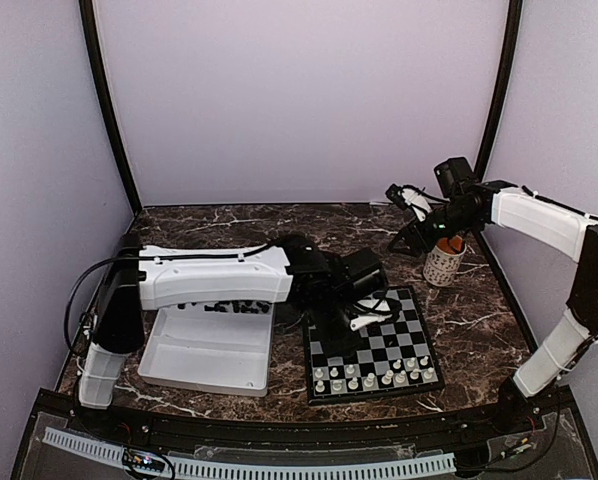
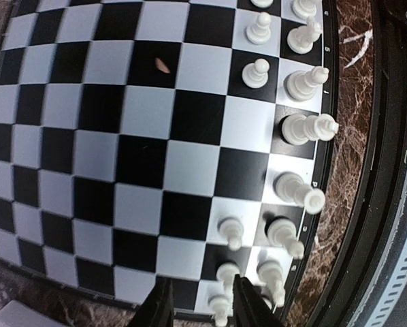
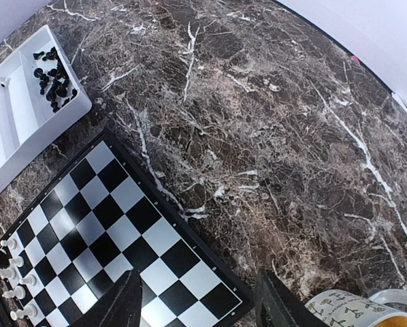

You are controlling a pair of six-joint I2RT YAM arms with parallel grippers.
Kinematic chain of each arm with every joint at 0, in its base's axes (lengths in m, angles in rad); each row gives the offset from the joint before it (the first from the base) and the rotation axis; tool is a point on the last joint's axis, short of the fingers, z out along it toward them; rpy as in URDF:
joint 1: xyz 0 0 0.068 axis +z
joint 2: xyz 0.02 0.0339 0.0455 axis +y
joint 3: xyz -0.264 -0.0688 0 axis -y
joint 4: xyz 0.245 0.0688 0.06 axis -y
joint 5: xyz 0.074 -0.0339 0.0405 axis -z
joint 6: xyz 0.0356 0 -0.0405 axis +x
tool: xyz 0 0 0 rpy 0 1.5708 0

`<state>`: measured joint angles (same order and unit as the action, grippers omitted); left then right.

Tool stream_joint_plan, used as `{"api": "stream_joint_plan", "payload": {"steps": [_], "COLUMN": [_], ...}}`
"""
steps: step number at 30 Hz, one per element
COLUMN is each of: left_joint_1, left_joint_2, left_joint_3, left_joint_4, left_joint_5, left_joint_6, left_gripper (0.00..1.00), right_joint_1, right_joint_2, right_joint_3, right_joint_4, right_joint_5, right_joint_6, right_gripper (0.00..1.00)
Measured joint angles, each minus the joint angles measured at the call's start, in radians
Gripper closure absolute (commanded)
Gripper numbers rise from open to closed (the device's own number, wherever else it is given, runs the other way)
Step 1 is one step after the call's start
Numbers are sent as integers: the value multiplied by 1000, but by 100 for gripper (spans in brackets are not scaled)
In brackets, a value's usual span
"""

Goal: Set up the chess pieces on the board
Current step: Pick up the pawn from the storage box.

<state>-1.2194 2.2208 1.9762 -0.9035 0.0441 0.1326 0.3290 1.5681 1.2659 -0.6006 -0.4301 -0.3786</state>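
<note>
At the far left the white tray sits on the marble table, with the black chess pieces heaped in its far compartment. The left arm stretches from there across to the board, just right of the tray. The left gripper hangs low over the board's near left corner, its jaws parted and clamping nothing, with a white pawn standing loose below them. The white chess pieces line the two rows along the board's near edge; the other squares are bare save one small tan speck. Further right stands a patterned mug, and to the left of it the right gripper hovers spread wide, holding nothing
</note>
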Motion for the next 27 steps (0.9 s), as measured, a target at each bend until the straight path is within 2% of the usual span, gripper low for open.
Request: {"api": "stream_joint_plan", "payload": {"steps": [5,9,12,15,18,23,27], "left_joint_1": [50,209,347,444,478,521,574], "left_joint_2": [-237,-421,-497,-529,-536,-538,-538], "left_joint_3": [-138,-287,-438,-605,-704,-769,-789], "left_joint_4": [23,2,-51,-108,-138,-147,-146], "left_joint_5": [-113,-227,-304,-326,-319,-306,-291], "left_joint_6": [-84,-276,-428,-550,-621,-684,-704], "left_gripper": [66,66,65,64,62,52,51], "right_joint_1": [0,0,0,3,9,34,63], "right_joint_2": [21,32,43,52,60,100,167], "right_joint_3": [71,82,82,80,79,97,155], "right_joint_4": [-35,-46,-47,-42,-42,-63,-115], "right_joint_5": [1,-4,-24,-47,-64,-81,-98], "right_joint_6": [-28,-31,-27,-19,-13,-23,-64], "right_gripper": [43,43,43,43,43,43,44]}}
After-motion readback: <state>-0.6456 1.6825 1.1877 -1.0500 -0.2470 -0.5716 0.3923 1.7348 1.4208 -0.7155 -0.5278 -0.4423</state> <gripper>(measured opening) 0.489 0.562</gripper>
